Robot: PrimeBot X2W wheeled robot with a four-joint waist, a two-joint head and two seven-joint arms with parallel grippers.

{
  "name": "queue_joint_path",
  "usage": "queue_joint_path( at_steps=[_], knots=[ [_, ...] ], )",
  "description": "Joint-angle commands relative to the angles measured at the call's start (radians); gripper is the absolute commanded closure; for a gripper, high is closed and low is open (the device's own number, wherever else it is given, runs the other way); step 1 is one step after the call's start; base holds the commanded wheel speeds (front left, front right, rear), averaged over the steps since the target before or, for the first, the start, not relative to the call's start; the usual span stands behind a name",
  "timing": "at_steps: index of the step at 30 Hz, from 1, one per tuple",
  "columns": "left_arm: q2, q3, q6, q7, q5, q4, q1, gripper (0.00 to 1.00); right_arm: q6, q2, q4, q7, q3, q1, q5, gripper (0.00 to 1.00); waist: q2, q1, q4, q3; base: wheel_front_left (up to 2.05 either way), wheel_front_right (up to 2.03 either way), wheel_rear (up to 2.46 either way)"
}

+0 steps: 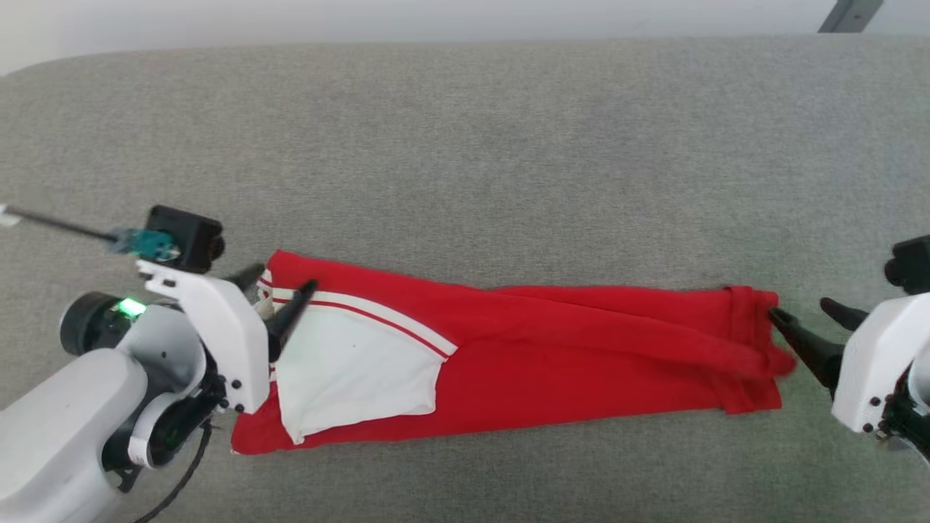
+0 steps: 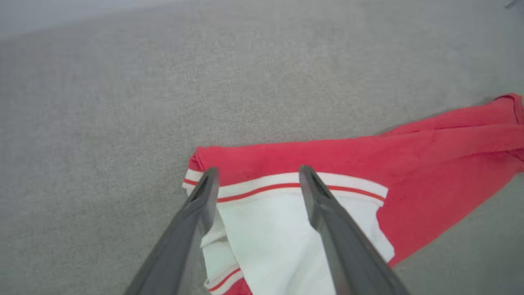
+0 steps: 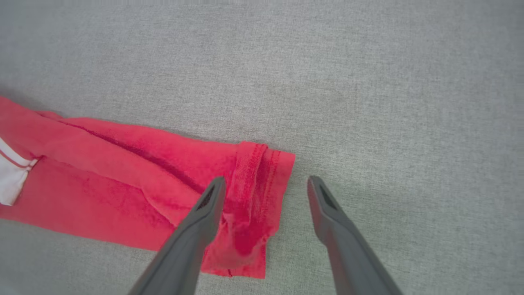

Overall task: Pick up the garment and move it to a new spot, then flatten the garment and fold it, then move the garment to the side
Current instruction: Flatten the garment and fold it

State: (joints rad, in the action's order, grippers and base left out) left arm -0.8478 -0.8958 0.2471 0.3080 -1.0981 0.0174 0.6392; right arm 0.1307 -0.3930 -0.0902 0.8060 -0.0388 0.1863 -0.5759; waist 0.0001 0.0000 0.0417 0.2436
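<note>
From the head view: the garment (image 1: 552, 356) lies on the grey fabric surface (image 1: 465, 145) as a long, narrow red band running across in front of the robot. A white sleeve (image 1: 349, 370) is turned on top at its left end. The left gripper (image 1: 283, 282) stands over that sleeve end with its fingers spread and pinching nothing. The right gripper (image 1: 799, 309) sits at the far right end, also spread, one fingertip at the red edge and the other over bare surface.

From the left wrist view: the left gripper (image 2: 258, 170) has its two dark fingers wide apart above the sleeve's red-and-white striped edging (image 2: 344, 187). The cloth lies slack beneath them, with no fabric between the fingers.

From the right wrist view: the right gripper (image 3: 266, 180) straddles the doubled hem (image 3: 262, 164). One finger is over the red cloth and the other is beside it on the surface. No fabric is gripped.

Judging by this layout, the pick-up, the move and the flattening appear done, and a lengthwise fold appears laid down. What looks left is at least one fold across the band's length to shorten it, then carrying the garment to the side. A few ridges along the band's right half suggest it is not yet fully smooth.
</note>
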Motion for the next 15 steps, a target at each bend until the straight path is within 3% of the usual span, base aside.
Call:
queue_joint_path(
  at_steps=[1, 8, 15],
  knots=[
    [-0.001, 0.004, -0.005, -0.024, 0.023, 0.0, -0.018, 0.0, 0.0, 0.013, 0.003, 0.005, -0.008, -0.01, -0.004, 0.0, -0.0001, 0.0, 0.004, -0.001, 0.0, 0.0, 0.0],
    [0.017, 0.062, -0.013, -0.32, 0.096, -0.021, -0.088, 0.0, 0.0, 0.032, 0.079, 0.03, -0.066, -0.01, 0.014, 0.0, -0.0001, 0.0, 0.042, 0.009, 0.0, 0.0, 0.0],
    [0.054, 0.09, -0.009, -0.497, 0.102, -0.055, -0.166, 0.0, 0.0, 0.03, 0.2, 0.014, -0.029, 0.032, -0.018, 0.0, -0.0001, 0.0, 0.086, 0.024, 0.0, 0.0, 0.0]
  ],
)
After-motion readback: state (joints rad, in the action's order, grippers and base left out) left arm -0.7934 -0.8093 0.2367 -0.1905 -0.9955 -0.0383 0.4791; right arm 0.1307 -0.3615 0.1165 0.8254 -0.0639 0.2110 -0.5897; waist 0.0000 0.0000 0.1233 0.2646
